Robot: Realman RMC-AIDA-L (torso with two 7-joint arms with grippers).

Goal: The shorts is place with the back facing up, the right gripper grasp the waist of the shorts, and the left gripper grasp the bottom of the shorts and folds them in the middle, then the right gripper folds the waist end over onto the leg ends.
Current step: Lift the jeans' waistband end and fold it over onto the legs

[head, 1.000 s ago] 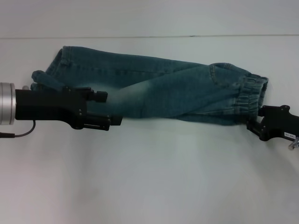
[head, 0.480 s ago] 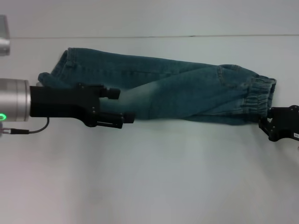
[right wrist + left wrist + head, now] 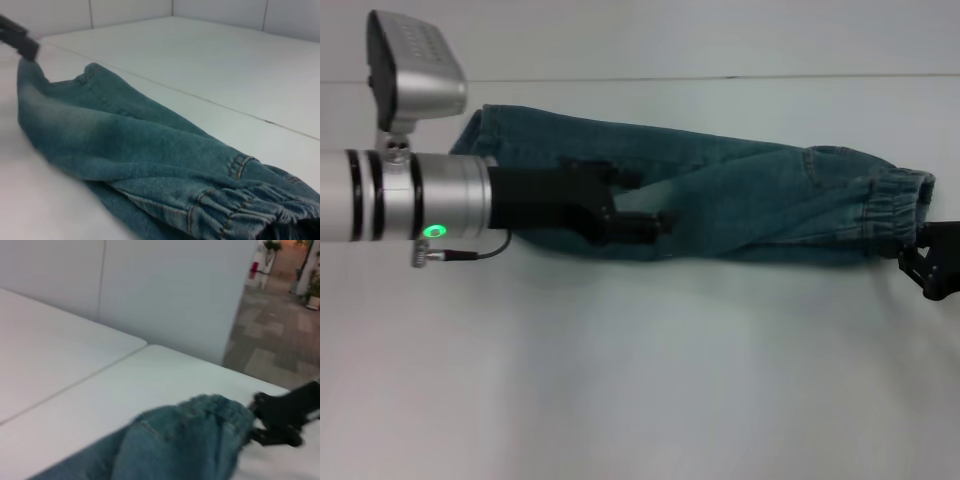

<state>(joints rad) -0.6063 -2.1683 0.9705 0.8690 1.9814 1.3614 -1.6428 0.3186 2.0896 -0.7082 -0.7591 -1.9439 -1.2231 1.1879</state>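
Head view overhead; both wrist views low along the shorts (image 3: 740,205).

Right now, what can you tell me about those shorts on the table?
The shorts are faded blue-green denim, folded lengthwise into a long strip lying across the white table. The gathered elastic waist points to the robot's right, where the right claw sits at its edge. The left claw hangs over the middle. Orange pocket stitching shows near the waist.

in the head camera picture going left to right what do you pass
Silver wrist → left gripper over the shorts → ruched waist → right gripper at the picture's right edge.
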